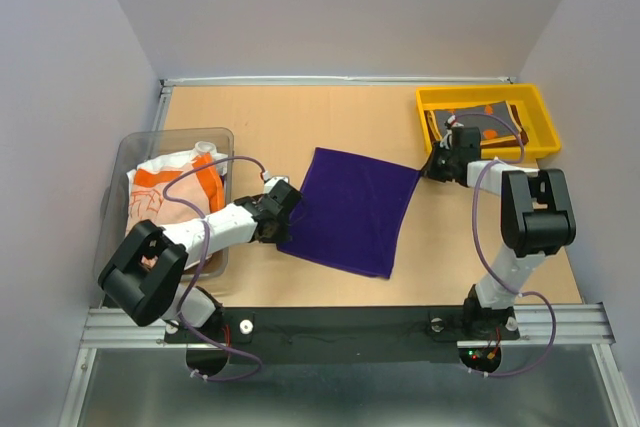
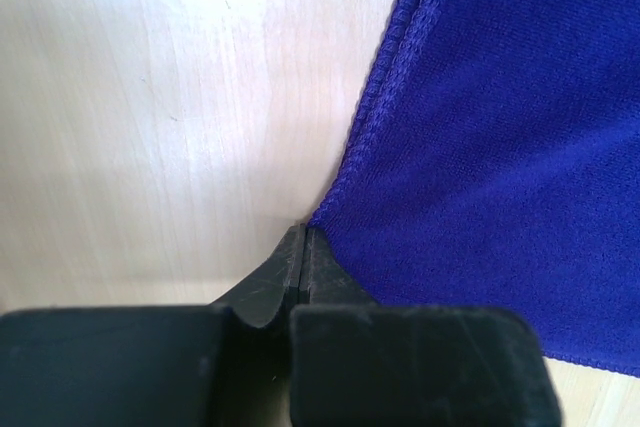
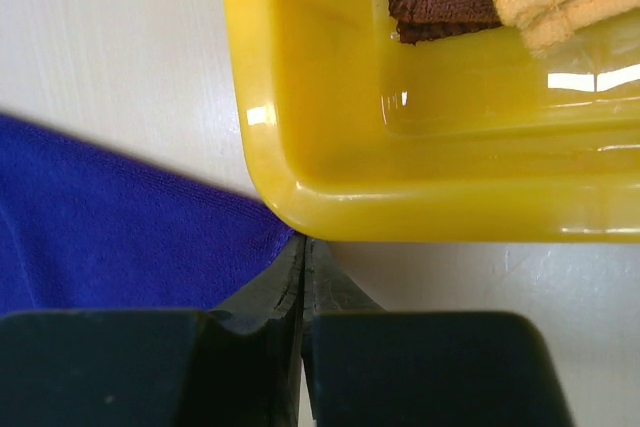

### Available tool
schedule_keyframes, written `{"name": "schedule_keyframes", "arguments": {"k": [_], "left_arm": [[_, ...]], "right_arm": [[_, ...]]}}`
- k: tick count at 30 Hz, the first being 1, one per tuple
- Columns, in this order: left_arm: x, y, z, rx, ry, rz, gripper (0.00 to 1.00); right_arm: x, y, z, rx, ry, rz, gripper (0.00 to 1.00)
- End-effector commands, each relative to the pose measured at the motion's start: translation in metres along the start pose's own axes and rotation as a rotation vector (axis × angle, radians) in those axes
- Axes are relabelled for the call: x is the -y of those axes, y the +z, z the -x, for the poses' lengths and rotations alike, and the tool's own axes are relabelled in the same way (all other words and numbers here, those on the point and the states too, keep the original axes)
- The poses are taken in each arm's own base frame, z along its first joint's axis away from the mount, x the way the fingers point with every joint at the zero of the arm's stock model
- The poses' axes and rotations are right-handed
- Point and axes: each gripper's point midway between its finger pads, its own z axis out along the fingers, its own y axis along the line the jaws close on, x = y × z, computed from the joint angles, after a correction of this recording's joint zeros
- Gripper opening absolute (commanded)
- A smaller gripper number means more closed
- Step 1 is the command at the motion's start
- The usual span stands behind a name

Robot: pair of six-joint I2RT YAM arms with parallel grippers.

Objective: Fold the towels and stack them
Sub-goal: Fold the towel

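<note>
The purple towel (image 1: 352,209), spread flat between the bin (image 1: 120,162) and the tray (image 1: 535,107), looks light, limp and best held by its corners, where both the left gripper (image 2: 303,237) and right gripper (image 3: 303,245) are pinched shut on it.

The purple towel (image 1: 353,209) lies spread flat mid-table; the patterned towel (image 1: 165,187) sits crumpled in a bin.

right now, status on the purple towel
Left fingers shut on purple towel corner. Right fingers shut on opposite corner. Towel flat. Yellow tray close by right fingers.
</note>
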Motion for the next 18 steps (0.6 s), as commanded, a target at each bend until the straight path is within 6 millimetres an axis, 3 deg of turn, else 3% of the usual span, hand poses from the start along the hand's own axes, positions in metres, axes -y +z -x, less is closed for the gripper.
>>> {"name": "schedule_keyframes", "arguments": {"k": [1,5,11,13,17,18], "left_arm": [[-0.024,0.008,-0.022,-0.066,0.019,0.112,0.00],[-0.027,0.008,-0.023,-0.071,0.013,0.133,0.00],[-0.024,0.002,-0.022,-0.069,-0.006,0.115,0.08],[-0.022,-0.001,-0.019,-0.057,-0.013,0.097,0.17],[-0.009,-0.009,-0.009,-0.045,-0.002,0.033,0.48],[-0.003,-0.017,0.000,-0.020,-0.011,0.005,0.62]], "right_arm": [[0.008,0.008,0.018,0.041,-0.003,-0.026,0.02],[0.006,0.012,0.021,0.035,-0.003,-0.014,0.05],[0.005,0.012,0.023,0.038,-0.026,-0.007,0.07],[0.000,0.013,0.023,0.031,-0.041,0.024,0.10],[-0.007,0.013,0.022,0.019,-0.044,0.065,0.17],[-0.008,0.012,0.022,0.018,-0.051,0.068,0.20]]}}
